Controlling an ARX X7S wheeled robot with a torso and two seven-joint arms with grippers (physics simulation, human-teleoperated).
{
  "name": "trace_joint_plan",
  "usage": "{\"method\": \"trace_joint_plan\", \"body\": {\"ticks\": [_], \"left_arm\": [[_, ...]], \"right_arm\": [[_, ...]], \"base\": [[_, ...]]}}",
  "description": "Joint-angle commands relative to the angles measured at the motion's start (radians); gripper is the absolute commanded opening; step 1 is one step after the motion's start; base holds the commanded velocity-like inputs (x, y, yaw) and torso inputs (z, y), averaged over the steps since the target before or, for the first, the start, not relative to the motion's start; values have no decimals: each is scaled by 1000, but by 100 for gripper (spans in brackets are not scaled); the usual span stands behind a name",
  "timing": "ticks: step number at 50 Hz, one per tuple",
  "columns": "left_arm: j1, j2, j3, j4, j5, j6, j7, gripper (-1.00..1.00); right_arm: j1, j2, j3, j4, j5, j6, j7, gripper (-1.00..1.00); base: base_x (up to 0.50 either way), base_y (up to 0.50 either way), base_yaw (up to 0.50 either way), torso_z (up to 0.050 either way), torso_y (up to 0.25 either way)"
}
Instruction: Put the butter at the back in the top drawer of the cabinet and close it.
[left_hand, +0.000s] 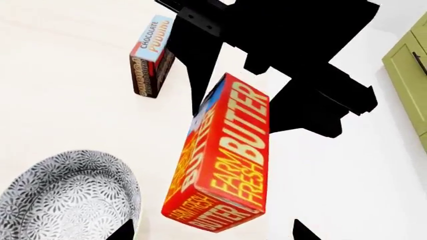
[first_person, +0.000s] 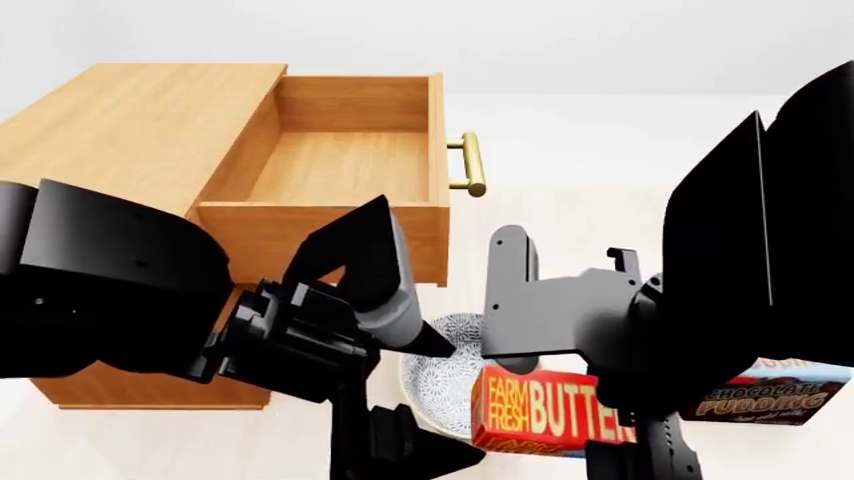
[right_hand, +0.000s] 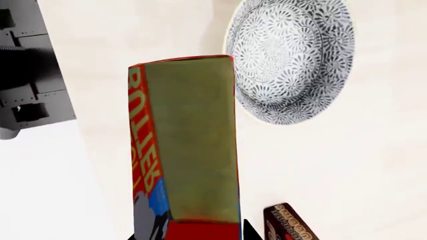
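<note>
Your right gripper (first_person: 574, 345) has its jaws pressed on the butter (first_person: 547, 410), and the carton hangs in the air, clear of the table. Your left gripper (first_person: 400, 445) has its jaws wide apart and holds nothing. The butter is to the right of the bowl (first_person: 447, 370), in front of the cabinet (first_person: 134, 120). It is lower than the top drawer (first_person: 347, 160), which is pulled out and has nothing in it.

Here is what could go wrong. The carton is long and sticks far out of the jaws. I think it could turn or slip out if you move fast. It could bump the drawer's front wall or the brass handle (first_person: 470, 165) if you do not lift it high enough first. Your two arms are close together, so they could knock each other. If the butter falls, it may land in the bowl or hit the pudding box (first_person: 767, 400).

Some things are hard to see. The black arms cover much of the head view. You cannot see the fingers on the carton well in any view. The two lower drawers are hidden. The pudding box is partly cut off.
</note>
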Motion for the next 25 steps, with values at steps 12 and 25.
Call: {"method": "trace_joint_plan", "body": {"ticks": [12, 25], "left_arm": [[25, 20, 6, 14, 26, 14, 11, 100], [31, 33, -1, -9, 24, 28, 17, 100]], "right_arm": [[13, -14, 36, 6, 1, -10, 13, -100], [10, -18, 48, 4, 2, -12, 14, -100]], "base": [[0, 0, 0, 0, 0], [0, 0, 0, 1, 1]]}}
